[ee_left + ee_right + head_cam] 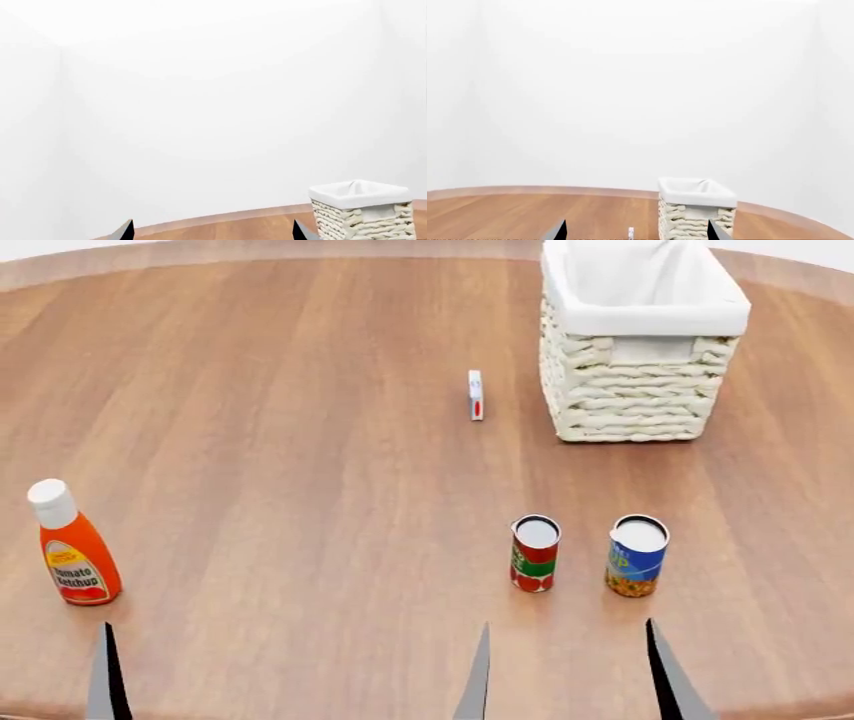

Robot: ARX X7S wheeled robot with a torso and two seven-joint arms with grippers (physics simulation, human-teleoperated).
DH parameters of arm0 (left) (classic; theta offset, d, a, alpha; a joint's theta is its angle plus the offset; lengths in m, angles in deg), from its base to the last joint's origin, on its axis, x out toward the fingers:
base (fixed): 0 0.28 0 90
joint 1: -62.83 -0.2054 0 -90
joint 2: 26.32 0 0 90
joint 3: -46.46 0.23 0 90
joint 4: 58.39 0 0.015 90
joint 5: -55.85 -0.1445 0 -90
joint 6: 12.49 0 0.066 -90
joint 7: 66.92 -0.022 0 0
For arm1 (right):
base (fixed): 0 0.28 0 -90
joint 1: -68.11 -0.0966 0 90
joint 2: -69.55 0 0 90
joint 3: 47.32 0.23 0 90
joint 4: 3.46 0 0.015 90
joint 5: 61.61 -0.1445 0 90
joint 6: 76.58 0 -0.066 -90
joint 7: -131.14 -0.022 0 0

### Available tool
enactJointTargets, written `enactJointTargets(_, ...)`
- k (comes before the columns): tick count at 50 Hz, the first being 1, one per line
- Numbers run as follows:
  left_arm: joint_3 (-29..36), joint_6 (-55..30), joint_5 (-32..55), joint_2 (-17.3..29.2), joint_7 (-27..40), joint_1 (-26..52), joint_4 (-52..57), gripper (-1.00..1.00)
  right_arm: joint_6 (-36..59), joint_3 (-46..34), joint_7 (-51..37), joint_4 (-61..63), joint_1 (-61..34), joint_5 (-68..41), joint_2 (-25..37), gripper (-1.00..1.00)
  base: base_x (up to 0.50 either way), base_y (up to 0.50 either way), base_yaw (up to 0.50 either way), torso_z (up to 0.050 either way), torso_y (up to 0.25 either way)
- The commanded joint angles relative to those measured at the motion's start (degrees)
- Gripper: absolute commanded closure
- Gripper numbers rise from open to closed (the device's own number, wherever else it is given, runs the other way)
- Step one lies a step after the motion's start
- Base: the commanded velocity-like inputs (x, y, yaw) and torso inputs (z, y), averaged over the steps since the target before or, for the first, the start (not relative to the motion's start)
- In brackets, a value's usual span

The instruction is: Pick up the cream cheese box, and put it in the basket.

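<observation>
1. While both my arms sit low at the near edge, the desk is the biggest thing before me: a round wooden top carrying everything, with white walls beyond.
2. Next is the basket, far and to my right, standing upright with its cloth lining folded over the rim. Its mouth faces up and looks bare, so I judge a drop from above will do.
3. My right pincer shows only two dark tips at the near edge, well apart, so it is wide and holds nothing. It points towards the basket, which suits the reach I expect.
4. My left pincer shows two tips set far apart in its wrist view, wide too and holding nothing; the head view shows only one tip I can assign to it.
5. A ketchup bottle stands at my near left, out of the way.
6. Two cans, red-green and blue, stand side by side just ahead of my right pincer; I would need to pass over them.
7. Smallest is the box, standing on edge just left of the basket, apart from it, untouched.
</observation>
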State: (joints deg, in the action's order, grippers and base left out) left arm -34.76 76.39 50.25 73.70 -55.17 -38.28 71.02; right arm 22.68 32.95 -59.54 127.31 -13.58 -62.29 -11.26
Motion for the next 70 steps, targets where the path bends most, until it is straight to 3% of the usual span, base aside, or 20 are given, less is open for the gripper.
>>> enactJointTargets(1, 0.71, 0.64, -0.51, 0.58, 0.69, 0.05, -0.51, -1.00, -0.06, -0.66, -0.53, -0.33, -0.06, -0.21, 0.63, -1.00, 0.00, 0.05, 0.00, 0.000, 0.000)
enactJointTargets(38, 2.42, 1.14, -0.73, 2.08, 2.02, 0.27, -1.57, -1.00, 0.67, -0.93, -3.06, -1.58, -1.14, -1.96, 1.29, -1.00, 0.00, 0.08, 0.00, 0.000, 0.000)
enactJointTargets(70, 3.23, 0.37, -0.37, 3.13, 3.12, 0.14, -0.33, -1.00, 0.18, -1.53, -3.74, -1.78, -1.27, -4.10, 2.61, -1.00, 0.42, 0.00, 0.00, 0.000, 0.000)
